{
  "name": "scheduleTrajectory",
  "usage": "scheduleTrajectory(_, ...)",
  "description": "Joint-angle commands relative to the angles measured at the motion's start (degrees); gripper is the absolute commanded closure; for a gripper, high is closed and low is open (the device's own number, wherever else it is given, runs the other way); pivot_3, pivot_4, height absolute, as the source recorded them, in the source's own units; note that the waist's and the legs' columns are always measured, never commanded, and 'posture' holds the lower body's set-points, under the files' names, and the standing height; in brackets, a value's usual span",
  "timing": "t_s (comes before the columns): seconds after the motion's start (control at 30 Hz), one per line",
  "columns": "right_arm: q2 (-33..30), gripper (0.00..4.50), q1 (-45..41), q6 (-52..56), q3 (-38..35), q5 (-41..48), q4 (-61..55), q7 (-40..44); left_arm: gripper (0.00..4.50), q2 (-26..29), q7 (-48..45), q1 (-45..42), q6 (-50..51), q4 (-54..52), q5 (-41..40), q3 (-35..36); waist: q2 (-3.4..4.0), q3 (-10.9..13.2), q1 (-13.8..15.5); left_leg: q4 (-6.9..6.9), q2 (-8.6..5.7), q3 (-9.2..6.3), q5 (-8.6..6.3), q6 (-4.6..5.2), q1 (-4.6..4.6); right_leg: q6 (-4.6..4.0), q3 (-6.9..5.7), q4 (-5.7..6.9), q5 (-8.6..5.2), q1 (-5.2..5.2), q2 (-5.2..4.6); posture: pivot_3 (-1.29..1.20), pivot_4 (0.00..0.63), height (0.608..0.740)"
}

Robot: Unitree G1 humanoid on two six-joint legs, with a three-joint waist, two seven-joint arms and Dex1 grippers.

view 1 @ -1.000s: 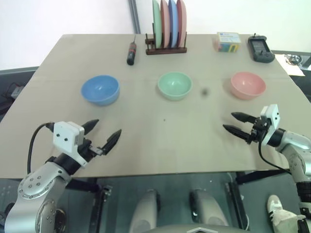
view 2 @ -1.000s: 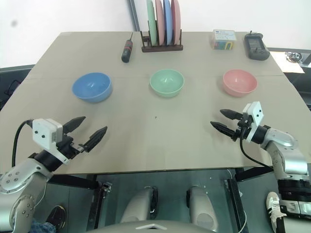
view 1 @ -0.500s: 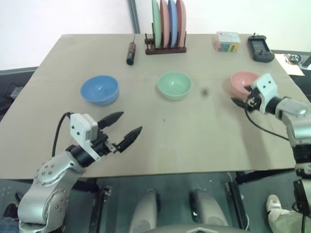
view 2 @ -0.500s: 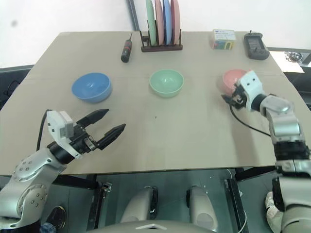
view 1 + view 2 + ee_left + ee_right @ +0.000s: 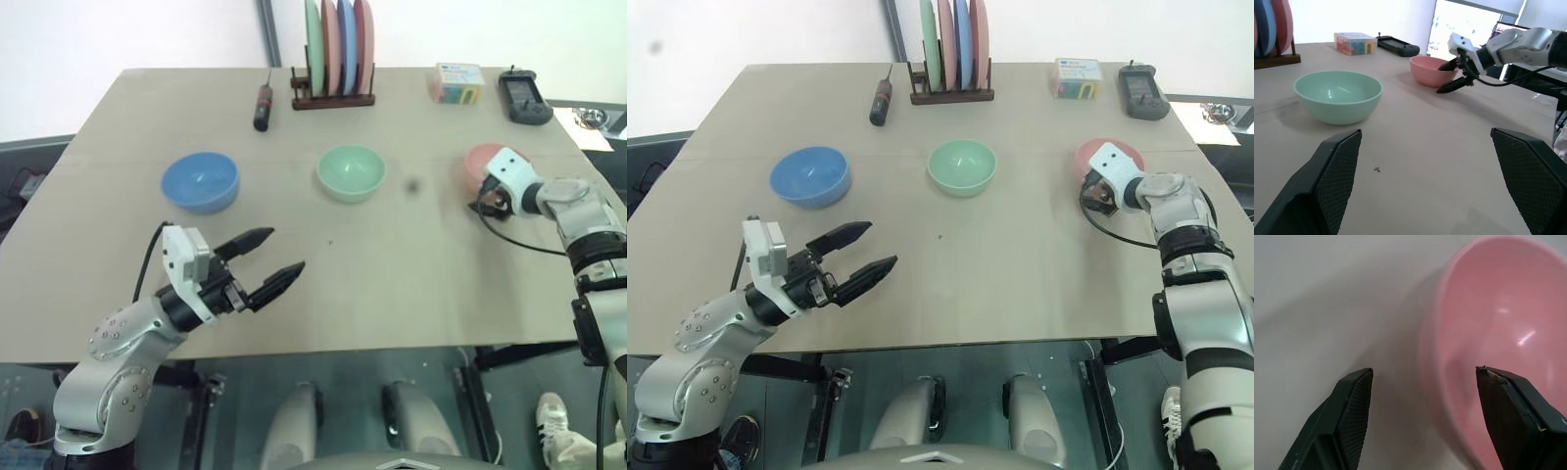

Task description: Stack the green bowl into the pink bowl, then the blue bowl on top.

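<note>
Salmon-pink round plastic bowl [image 5: 1498, 347] sits right at the right gripper [image 5: 1422, 418], near rim between its parted fingers, not yet clamped. Mint-green plastic bowl [image 5: 1338, 96] lies ahead of the wide-open left gripper [image 5: 263, 264], well apart.

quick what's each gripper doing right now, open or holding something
left gripper: open, holding nothing.
right gripper: open, its jaws straddle the pink bowl's rim, not yet gripping it.
</note>
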Motion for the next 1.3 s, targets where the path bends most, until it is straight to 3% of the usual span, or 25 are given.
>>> scheduleTrajectory(0.03,-0.5,2.51,-3.9,-2.9,0.1,-1.4,2.3,-0.2,0.00,-0.4,-0.2,0.5,-1.9,-1.3,-0.6,0.2,0.01,0.0,0.0,0.00,0.00,0.00,0.00,0.00,0.00,0.02,0.00,0.00,0.01,0.00,0.00,0.00,0.150,0.740)
scheduleTrajectory(0.17,-0.3,4.32,-4.7,-4.9,0.3,-2.5,3.6,0.9,0.00,-0.9,0.4,1.5,-2.7,-1.5,-0.1,0.1,0.01,0.0,0.0,0.00,0.00,-0.01,0.00,0.00,0.01,0.16,0.00,0.00,0.09,0.00,0.00,0.00,0.150,0.740)
scheduleTrajectory(0.2,-0.3,4.46,-4.7,-5.3,0.4,-2.7,3.6,1.2,0.00,-1.1,0.4,1.7,-2.9,-1.5,0.0,0.0,0.01,0.0,0.0,0.00,0.00,-0.01,0.00,0.00,0.01,0.15,-0.01,0.00,0.09,0.00,0.00,0.00,0.150,0.740)
scheduleTrajectory(0.47,-0.4,4.46,-3.8,-9.7,2.2,-3.9,-2.8,8.8,0.00,-1.1,0.7,1.7,-3.7,-0.9,0.1,-0.3,0.06,0.0,-0.1,0.00,0.00,0.00,0.00,0.00,0.01,0.16,0.00,0.00,0.09,0.00,0.00,0.00,0.150,0.740)
scheduleTrajectory(0.6,0.5,4.46,4.5,-1.3,4.5,0.8,-32.1,22.1,0.00,0.0,-0.1,1.3,-3.6,0.5,-0.1,0.5,0.10,0.1,-0.2,-0.04,0.02,-0.02,0.00,0.00,0.04,0.18,-0.01,0.04,0.10,-0.03,0.01,0.00,0.150,0.740)
scheduleTrajectory(0.7,0.2,4.46,10.8,6.1,6.9,2.0,-53.3,26.5,0.00,0.8,-0.6,0.5,-3.6,1.6,0.0,0.7,0.17,0.1,0.1,-0.10,0.06,-0.16,0.00,0.00,0.02,0.18,-0.13,0.11,0.09,-0.07,0.04,0.00,0.150,0.740)
scheduleTrajectory(0.8,0.4,4.46,14.0,12.4,9.4,2.3,-67.2,28.8,0.00,1.7,-1.2,-0.6,-3.5,2.8,-0.2,0.8,0.20,0.1,0.5,-0.11,0.05,-0.23,0.00,0.00,-0.05,0.17,-0.22,0.13,0.09,-0.10,0.03,0.00,0.150,0.740)
scheduleTrajectory(0.93,1.9,4.46,15.3,16.7,12.8,1.7,-75.8,28.8,0.00,3.3,-2.6,-3.0,-3.5,5.4,0.0,0.7,0.17,0.1,0.5,0.04,0.02,-0.22,0.00,-0.01,-0.05,0.10,-0.24,0.10,0.03,-0.03,0.00,0.00,0.150,0.740)
scheduleTrajectory(1.2,2.6,1.62,15.5,19.2,15.0,1.8,-79.3,27.9,0.00,4.2,-3.4,-5.4,-3.4,7.1,0.1,0.2,0.15,0.1,0.4,0.06,0.03,-0.22,0.00,-0.01,-0.04,0.01,-0.25,0.11,-0.02,-0.01,0.00,0.00,0.150,0.740)
scheduleTrajectory(1.23,2.8,1.04,15.5,19.4,14.9,1.9,-79.4,27.6,0.00,4.2,-3.3,-5.5,-3.5,7.2,0.3,0.1,0.15,0.1,0.4,0.05,0.03,-0.23,0.00,-0.01,-0.03,0.02,-0.25,0.11,-0.01,-0.01,0.00,0.00,0.150,0.740)
scheduleTrajectory(1.3,3.0,0.36,15.3,19.8,14.7,1.8,-79.1,26.9,0.00,4.1,-3.4,-5.7,-3.4,7.4,0.4,0.0,0.15,0.1,0.4,0.05,0.03,-0.23,0.00,-0.01,-0.03,0.01,-0.25,0.11,-0.01,-0.01,0.00,0.00,0.150,0.740)
